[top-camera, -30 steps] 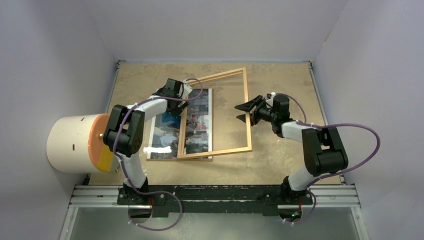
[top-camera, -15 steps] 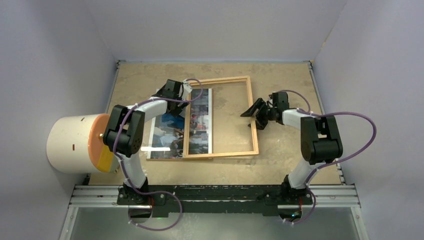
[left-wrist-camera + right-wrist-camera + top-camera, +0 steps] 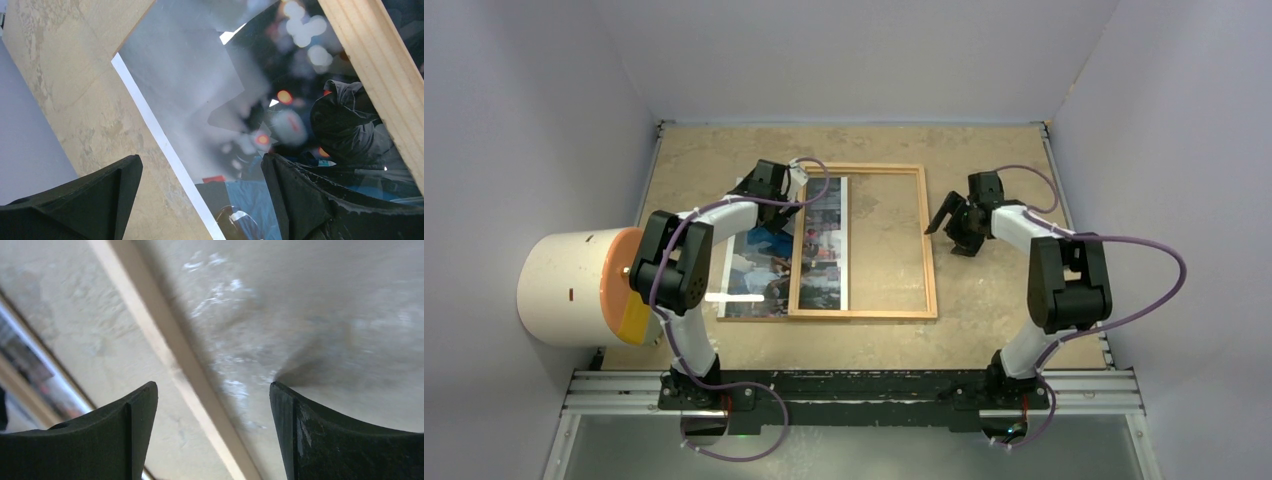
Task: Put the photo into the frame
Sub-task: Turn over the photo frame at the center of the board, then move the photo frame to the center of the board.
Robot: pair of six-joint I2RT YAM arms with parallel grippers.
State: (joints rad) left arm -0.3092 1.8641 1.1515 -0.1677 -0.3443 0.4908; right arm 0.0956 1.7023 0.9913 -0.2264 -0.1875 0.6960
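Tabletop (image 3: 994,165) of mottled tan board, scuffed and matte, fills the floor of a pale-walled booth. At its left edge sits a fat white cylinder (image 3: 559,290) lying on its side, with a flat orange disc for an end face and a yellow patch low on it.

The frame (image 3: 929,245) lies flat near the middle: a tall rectangle of thin light-wood moulding, its grain visible in the left wrist view, around an open, empty middle. Its left rail crosses the photo (image 3: 752,278), a glossy rectangular print in dark, blue and white tones with a narrow white border. The print lies face up, its right strip inside the frame and the rest outside the frame to the left.

The left gripper (image 3: 200,160) hangs over the print's upper part, its black wedge-shaped fingers spread wide on either side of the white border, pinching nothing. The right gripper (image 3: 954,232) sits just beside the frame's right rail, fingers likewise apart and empty, the wooden rail running diagonally below the gap.
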